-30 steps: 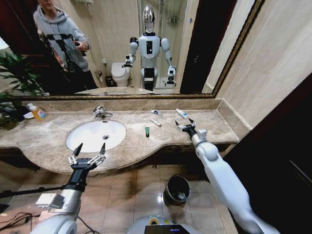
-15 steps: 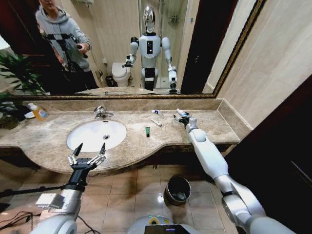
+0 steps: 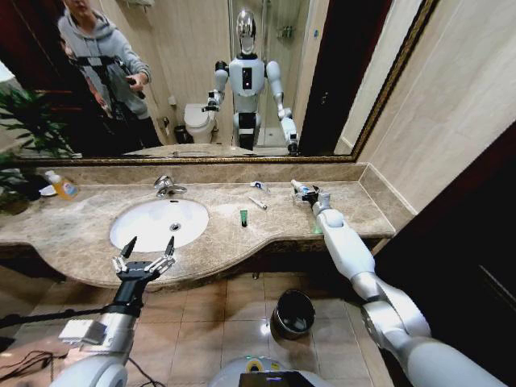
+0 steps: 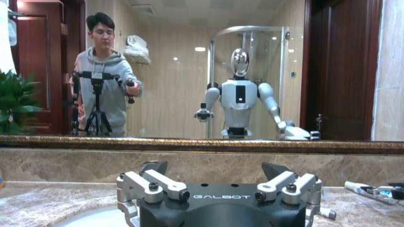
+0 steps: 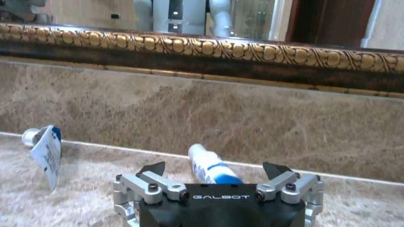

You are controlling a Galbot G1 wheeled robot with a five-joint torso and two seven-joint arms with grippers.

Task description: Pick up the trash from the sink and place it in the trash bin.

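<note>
My right gripper (image 3: 307,193) reaches to the back of the beige countertop (image 3: 355,205), open, at the white tube with blue markings (image 3: 298,187). In the right wrist view the tube (image 5: 207,165) lies between the spread fingers of the gripper (image 5: 215,169), which are not closed on it. A flat white packet (image 3: 259,186) (image 5: 45,150), a thin white stick (image 3: 257,202) and a short dark-green tube (image 3: 243,217) lie to the right of the white sink (image 3: 133,230). The black trash bin (image 3: 293,313) stands on the floor below. My left gripper (image 3: 145,260) (image 4: 215,168) hangs open before the counter's front edge.
A chrome faucet (image 3: 167,186) stands behind the basin. An orange bottle (image 3: 63,187) and a plant (image 3: 20,129) sit at the far left. A gold-framed mirror (image 3: 201,157) and the marble backsplash close the back; a wall corner lies at the right.
My right arm has stretched farther back and right across the counter, bringing its open gripper around the white tube. The left arm has not moved.
</note>
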